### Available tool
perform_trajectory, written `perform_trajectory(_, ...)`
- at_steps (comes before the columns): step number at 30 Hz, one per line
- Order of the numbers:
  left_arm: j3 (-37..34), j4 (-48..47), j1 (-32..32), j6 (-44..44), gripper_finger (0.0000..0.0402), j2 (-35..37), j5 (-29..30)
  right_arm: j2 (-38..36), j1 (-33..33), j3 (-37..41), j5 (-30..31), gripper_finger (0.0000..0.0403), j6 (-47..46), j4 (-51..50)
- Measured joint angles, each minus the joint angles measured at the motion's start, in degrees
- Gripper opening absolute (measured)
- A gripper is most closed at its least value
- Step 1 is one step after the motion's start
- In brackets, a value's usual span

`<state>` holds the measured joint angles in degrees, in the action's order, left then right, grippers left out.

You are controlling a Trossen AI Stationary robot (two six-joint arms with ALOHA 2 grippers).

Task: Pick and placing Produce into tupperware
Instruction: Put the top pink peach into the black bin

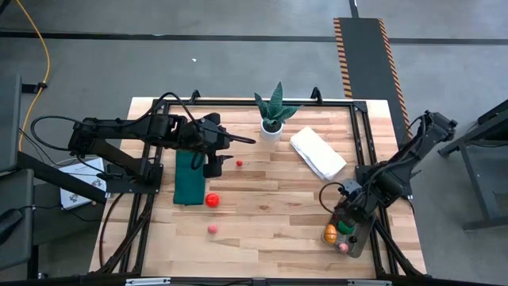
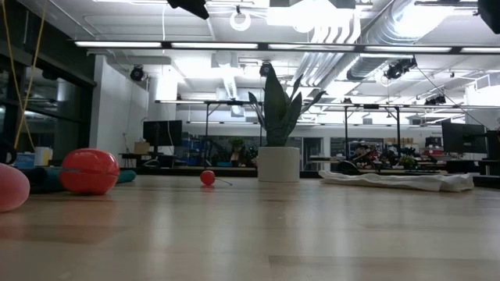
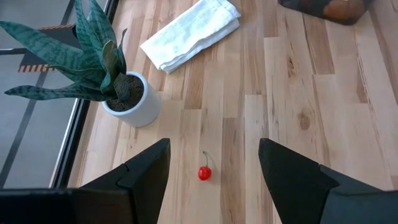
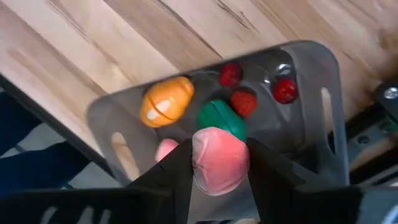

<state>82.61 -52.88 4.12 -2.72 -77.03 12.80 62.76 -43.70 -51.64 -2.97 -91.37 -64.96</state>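
The tupperware [image 4: 311, 81], a clear greyish box, stands at the table's near right corner [image 1: 359, 238]. It holds an orange fruit [image 4: 166, 102], a green one [image 4: 225, 122], several red berries and a pink piece. My right gripper [image 4: 219, 152] hangs over it, shut on a pink round fruit [image 4: 219, 158]. My left gripper [image 3: 214, 149] hovers open at the far left, above a small red cherry [image 3: 204, 172] that lies on the wood. A red tomato [image 1: 212, 200] and a pink fruit [image 1: 213, 229] lie on the table left of centre. My right gripper pinches the pink fruit by its two opposite sides [image 4: 198, 163] between its two fingers. The fingers come from above, pointing steeply down. The fruit is lifted clear, above the produce in the tupperware.
A spiky plant in a white pot [image 1: 272, 125] stands at the far middle, a folded white cloth [image 1: 317, 153] to its right. A dark green mat [image 1: 189, 183] lies under my left arm. The table's near edge runs close beside the tupperware.
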Motion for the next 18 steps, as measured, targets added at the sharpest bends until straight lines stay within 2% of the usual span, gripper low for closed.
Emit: perform_trajectory(18,0.0,0.0,0.0,3.45,0.0234,-0.02,-0.11,1.29,-5.29,0.0,5.83,0.0119,-6.31,-2.33)
